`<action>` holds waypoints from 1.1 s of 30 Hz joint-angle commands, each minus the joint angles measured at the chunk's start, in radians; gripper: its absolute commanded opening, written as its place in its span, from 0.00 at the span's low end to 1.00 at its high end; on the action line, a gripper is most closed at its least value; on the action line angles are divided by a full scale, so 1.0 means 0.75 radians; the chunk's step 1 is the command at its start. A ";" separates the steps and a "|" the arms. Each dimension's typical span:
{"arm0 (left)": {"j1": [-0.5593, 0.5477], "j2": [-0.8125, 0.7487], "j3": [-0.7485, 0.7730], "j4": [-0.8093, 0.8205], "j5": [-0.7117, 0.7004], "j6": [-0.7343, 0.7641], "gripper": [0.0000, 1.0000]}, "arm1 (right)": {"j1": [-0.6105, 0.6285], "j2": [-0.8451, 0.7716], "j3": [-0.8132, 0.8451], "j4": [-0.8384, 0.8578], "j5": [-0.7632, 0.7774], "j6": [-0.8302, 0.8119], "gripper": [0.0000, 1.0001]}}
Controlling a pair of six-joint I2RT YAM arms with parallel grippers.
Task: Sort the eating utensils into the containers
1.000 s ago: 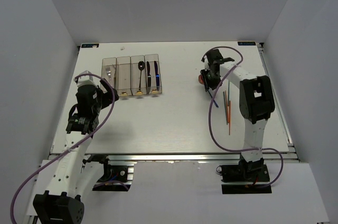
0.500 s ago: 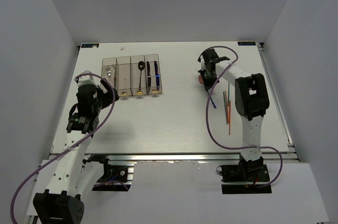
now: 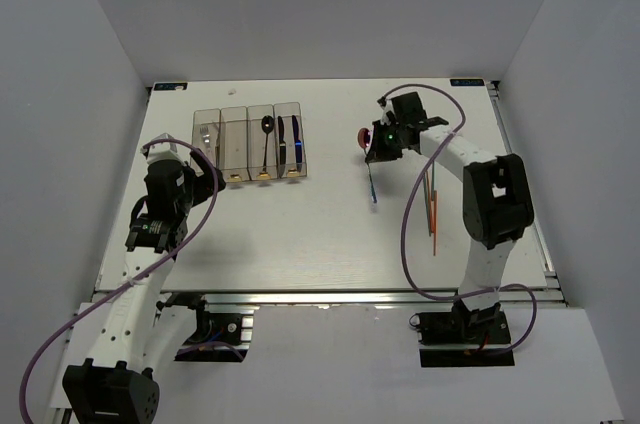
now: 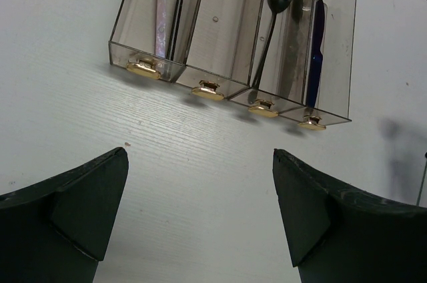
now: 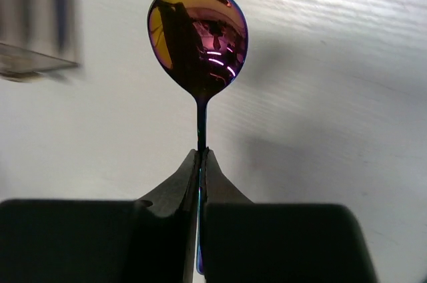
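Reaching far over the table (image 3: pixel 300 234) with the right arm: elbow bent out at the right side, forearm angled left toward the middle. Pinching the pink-red spoon (image 5: pixel 198 36) in the right gripper (image 5: pixel 201 153), clamped tight on the thin neck just under the bowl. Held clear of the surface, bowl pointing to the far edge, blue handle hanging toward the near edge, to the right of the clear bins (image 3: pixel 250 139) and well apart from them. Flat on the table, near and right of that gripper: the orange and green chopsticks (image 3: pixel 432 199). Folded at the near left with the other arm, left gripper (image 4: pixel 200 156) spread wide and empty, aimed at the gold-tabbed near ends of the bins. Inside: fork (image 4: pixel 160 29) in the leftmost bin, dark spoon (image 4: pixel 270 29) in the third, blue knife (image 4: pixel 315 56) in the rightmost.
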 commanded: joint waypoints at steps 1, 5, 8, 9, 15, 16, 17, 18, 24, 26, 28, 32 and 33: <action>-0.003 -0.014 -0.003 0.007 0.006 0.012 0.98 | 0.009 -0.146 -0.045 0.287 -0.203 0.274 0.00; -0.001 -0.016 0.001 0.005 -0.010 0.012 0.98 | 0.068 -0.218 -0.108 0.632 -0.295 0.593 0.00; -0.003 -0.026 0.005 -0.007 -0.051 0.008 0.98 | 0.168 -0.122 -0.045 0.980 -0.379 0.808 0.00; -0.001 -0.032 0.005 -0.009 -0.062 0.006 0.98 | 0.199 -0.073 0.018 1.009 -0.373 0.814 0.00; -0.003 -0.073 0.009 -0.028 -0.137 -0.006 0.98 | 0.348 0.277 0.493 0.983 -0.165 0.900 0.00; -0.001 -0.081 0.013 -0.034 -0.154 -0.010 0.98 | 0.379 0.340 0.544 0.944 -0.120 0.864 0.00; -0.001 -0.086 0.015 -0.038 -0.168 -0.012 0.98 | 0.397 0.369 0.674 0.875 -0.067 0.835 0.00; -0.003 -0.090 0.017 -0.048 -0.194 -0.016 0.98 | 0.414 0.396 0.732 0.818 0.027 0.806 0.00; -0.003 -0.102 0.011 -0.040 -0.170 -0.016 0.98 | 0.512 0.514 0.916 0.739 0.260 0.598 0.00; -0.001 -0.098 0.013 -0.040 -0.156 -0.014 0.98 | 0.514 0.561 0.963 0.723 0.289 0.561 0.00; -0.003 -0.098 0.013 -0.040 -0.146 -0.012 0.98 | 0.514 0.610 1.049 0.686 0.310 0.538 0.00; -0.005 -0.106 0.009 -0.034 -0.121 -0.008 0.98 | 0.516 0.662 1.105 0.680 0.381 0.442 0.00; -0.005 -0.106 0.007 -0.032 -0.117 -0.008 0.98 | 0.520 0.664 1.103 0.684 0.388 0.414 0.00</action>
